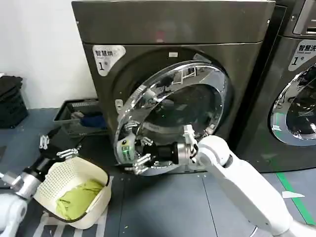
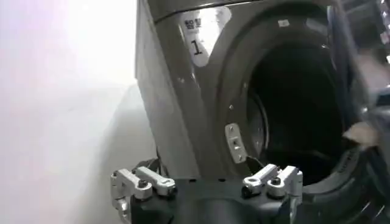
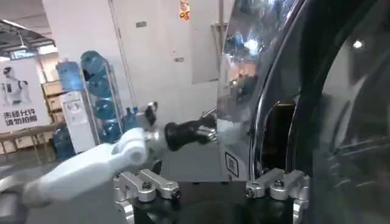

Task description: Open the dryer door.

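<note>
Dryer door (image 1: 168, 113) on the front of the left-hand machine, labelled "1"; chrome rim and dark glass face forward, and the door stands partly swung out from the drum opening, hinged on the side nearer the neighbouring machine (image 1: 296, 89). Right gripper (image 1: 134, 157) reaches across to the door's lower free edge, fingers spread wide, with one finger (image 1: 129, 126) higher up against the rim and another (image 1: 139, 170) below it; judged to be hooking or pushing the rim edge rather than pinching it, since the rim is too broad to clamp. In the right wrist view the door's chrome edge (image 3: 244, 91) runs close past the fingers (image 3: 277, 182), with the reflection of the arm in the chrome. Left gripper (image 1: 58, 147) hangs low by the cream laundry basket (image 1: 74, 197) on the floor, fingers open and holding nothing, well apart from the door; likely kept aside to leave the swing path free. The left wrist view looks into the dark drum opening (image 2: 292, 115) past the latch plate (image 2: 234, 143), confirming the door is off its catch. Task judged partway: unlatched, not yet fully open
</note>
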